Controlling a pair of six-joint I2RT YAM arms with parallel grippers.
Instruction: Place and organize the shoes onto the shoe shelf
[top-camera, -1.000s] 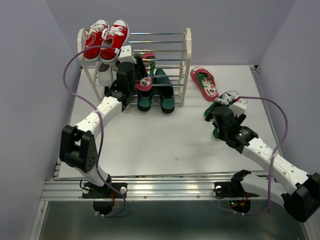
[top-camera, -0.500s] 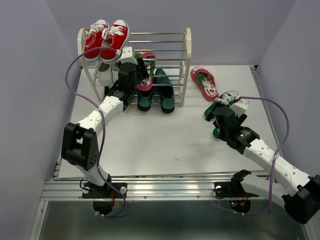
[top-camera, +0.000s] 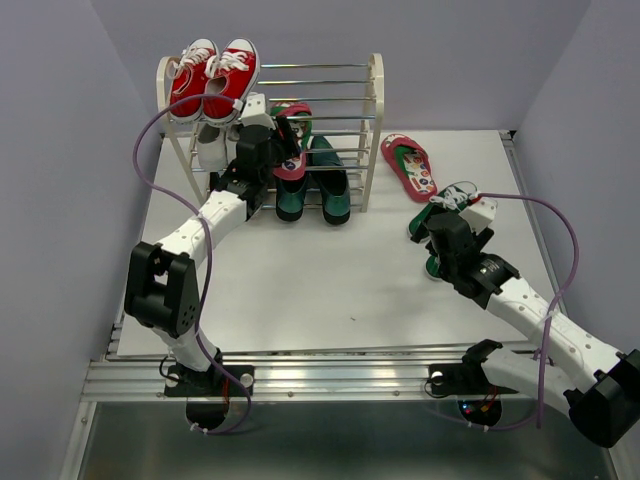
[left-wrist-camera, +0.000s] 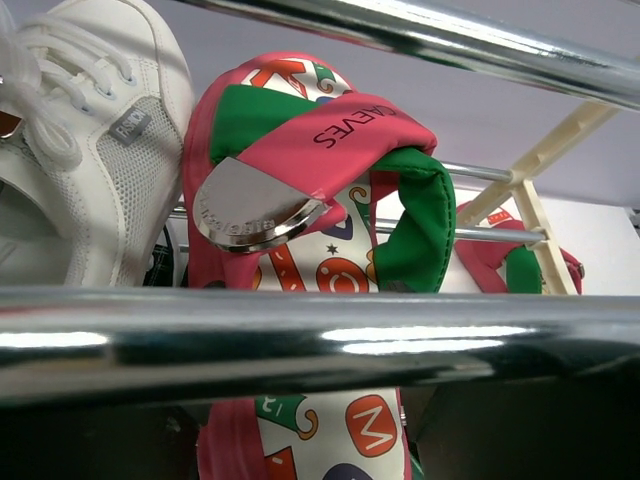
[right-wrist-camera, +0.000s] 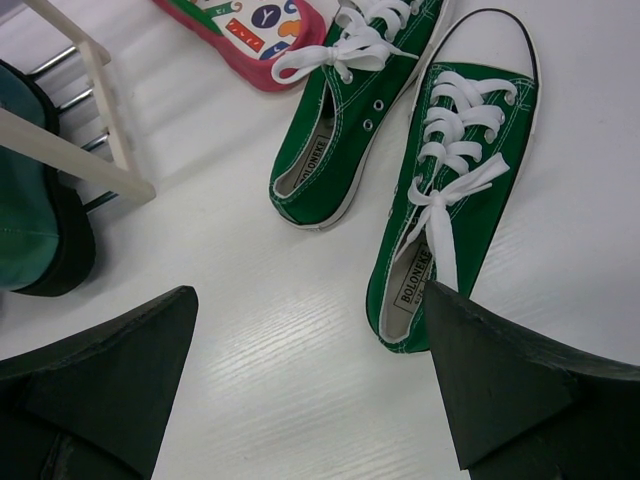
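Observation:
My left gripper (top-camera: 284, 150) is part open at a pink flip-flop (top-camera: 291, 166) with a green strap among the chrome rods of the shoe shelf (top-camera: 372, 130), at the middle tier. In the left wrist view the flip-flop (left-wrist-camera: 320, 200) fills the middle behind a rod (left-wrist-camera: 320, 340); my fingers are hidden. Its mate (top-camera: 408, 166) lies on the table right of the shelf. The dark green loafers (top-camera: 312, 190) sit on the bottom tier. My right gripper (right-wrist-camera: 310, 300) is open and empty above the green sneakers (right-wrist-camera: 455, 190), which lie side by side on the table.
Red sneakers (top-camera: 212, 78) sit on the shelf's top tier at the left. A white sneaker (left-wrist-camera: 100, 150) is on the shelf left of the flip-flop. The shelf's side frame (right-wrist-camera: 95, 150) and a loafer (right-wrist-camera: 30, 220) are at the left of the right wrist view.
My left gripper has pushed the flip-flop a little farther down and into the shelf. The right arm has hardly moved.

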